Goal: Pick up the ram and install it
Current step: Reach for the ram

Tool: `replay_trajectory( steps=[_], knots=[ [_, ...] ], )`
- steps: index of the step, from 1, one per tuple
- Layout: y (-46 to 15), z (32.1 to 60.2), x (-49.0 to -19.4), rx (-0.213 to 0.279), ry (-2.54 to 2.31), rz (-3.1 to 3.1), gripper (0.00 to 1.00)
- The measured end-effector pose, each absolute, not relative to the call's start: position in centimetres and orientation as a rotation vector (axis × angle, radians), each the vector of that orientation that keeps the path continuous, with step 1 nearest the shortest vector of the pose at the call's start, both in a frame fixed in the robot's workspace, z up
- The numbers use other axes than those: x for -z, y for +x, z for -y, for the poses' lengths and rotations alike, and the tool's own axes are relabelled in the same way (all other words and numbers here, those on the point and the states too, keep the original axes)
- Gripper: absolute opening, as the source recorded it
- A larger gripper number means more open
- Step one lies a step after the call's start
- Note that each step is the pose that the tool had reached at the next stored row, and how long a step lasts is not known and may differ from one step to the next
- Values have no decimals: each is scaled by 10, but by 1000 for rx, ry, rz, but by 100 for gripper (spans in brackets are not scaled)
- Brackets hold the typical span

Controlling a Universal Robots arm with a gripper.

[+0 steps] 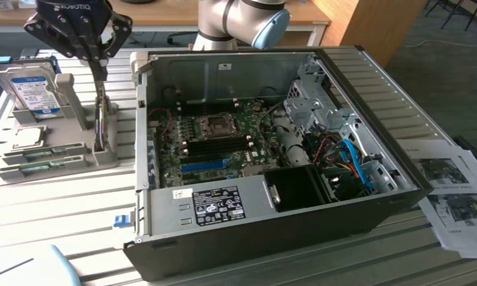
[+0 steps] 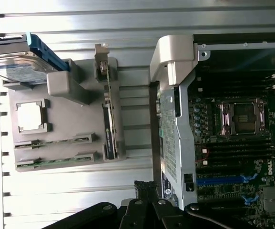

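Note:
The ram [image 1: 102, 122] [image 2: 109, 112] is a thin green stick standing on its long edge in a slot of the grey holder [image 1: 71, 128] [image 2: 66, 119], at the exterior view's left of the open computer case. My gripper [image 1: 101, 72] [image 2: 144, 190] shows at the top of the holder's upright expansion card in the exterior view, fingers pointing down and shut with nothing between them. It is not touching the stick. Inside the case, the motherboard [image 1: 214, 140] [image 2: 242, 143] shows the CPU socket [image 1: 217, 123] [image 2: 245, 118] with dark memory slots on both sides of it.
The holder also carries a hard drive [image 1: 33, 89], a CPU chip [image 1: 29, 136] and one more green stick [image 1: 43, 154] in a front slot. The case wall [image 1: 143, 119] rises right beside the holder. A blue expansion slot [image 1: 203, 165] lies on the board. Papers [image 1: 453, 190] lie at the exterior view's right.

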State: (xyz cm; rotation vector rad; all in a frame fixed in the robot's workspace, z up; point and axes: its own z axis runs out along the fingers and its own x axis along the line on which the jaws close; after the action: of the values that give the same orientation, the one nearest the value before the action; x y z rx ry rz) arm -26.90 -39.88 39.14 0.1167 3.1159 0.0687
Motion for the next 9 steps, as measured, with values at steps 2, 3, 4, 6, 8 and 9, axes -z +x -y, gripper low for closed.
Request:
replay_trajectory(
  steps=[2, 3, 4, 6, 8, 9],
  knots=[
    [-272, 399, -391, -69, 117, -3116, 9],
    [-274, 399, -391, -69, 117, -3116, 9],
    [-276, 399, -391, -69, 117, -3116, 9],
    [-280, 399, -391, -69, 117, -3116, 9],
    [-283, 399, -391, -69, 117, -3116, 9],
    [-285, 399, -391, -69, 117, -3116, 9]
  ],
)
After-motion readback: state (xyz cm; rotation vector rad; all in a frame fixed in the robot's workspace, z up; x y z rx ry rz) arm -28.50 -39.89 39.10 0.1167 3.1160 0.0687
